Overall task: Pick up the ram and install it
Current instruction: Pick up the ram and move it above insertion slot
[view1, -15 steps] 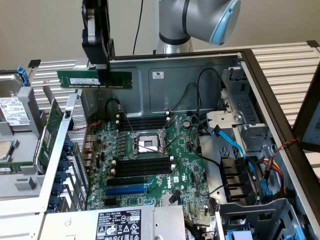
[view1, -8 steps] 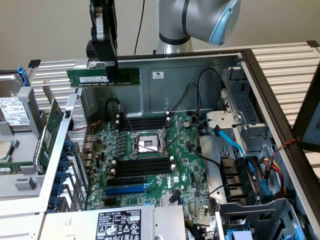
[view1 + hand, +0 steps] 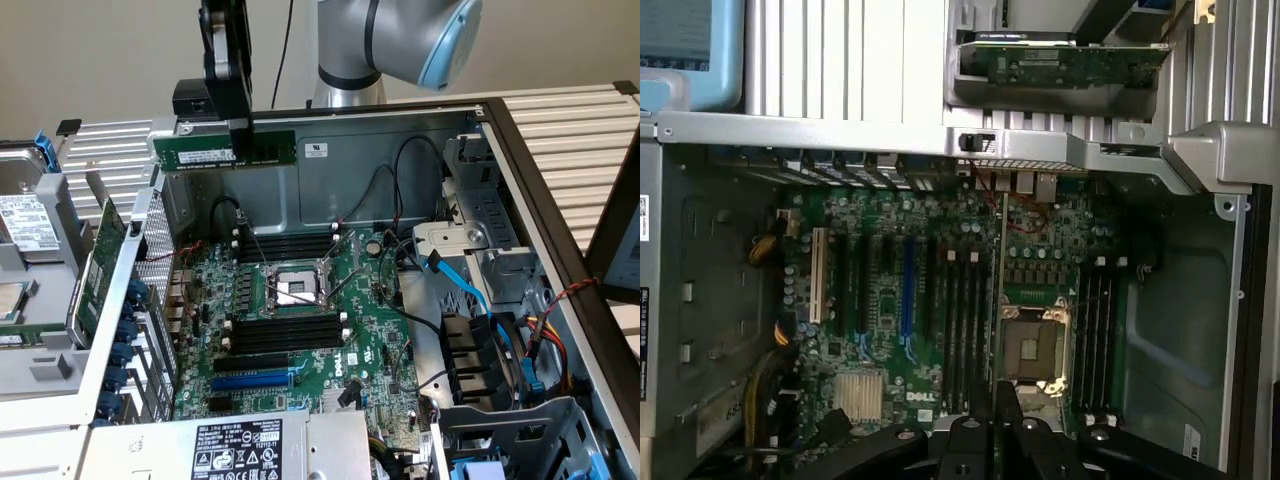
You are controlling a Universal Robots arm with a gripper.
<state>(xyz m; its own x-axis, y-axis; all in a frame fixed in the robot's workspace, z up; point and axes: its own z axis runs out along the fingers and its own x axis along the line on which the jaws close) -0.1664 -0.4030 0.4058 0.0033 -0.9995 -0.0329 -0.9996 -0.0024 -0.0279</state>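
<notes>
- Your gripper (image 3: 240,150) is up over the open computer case (image 3: 520,170), jaws pinching the ram (image 3: 195,152) near its middle
- The ram hangs level, long edge down, with its white label facing the exterior camera
- It's held in the air, well above the motherboard (image 3: 330,350) and not seated in anything
- The motherboard lies flat in the bottom of the case, with the processor socket (image 3: 293,288) roughly at its centre
- The black memory slots sit in two banks, one on each side of the socket: one bank (image 3: 290,245) toward the far wall, the other (image 3: 285,330) on the near side
- On your wrist view the fingertips (image 3: 980,410) point straight down at the board, close by the socket and the slots that run alongside it
- The larger green card (image 3: 100,265) stands outside the case on the exterior view's left, well apart from the ram
</notes>
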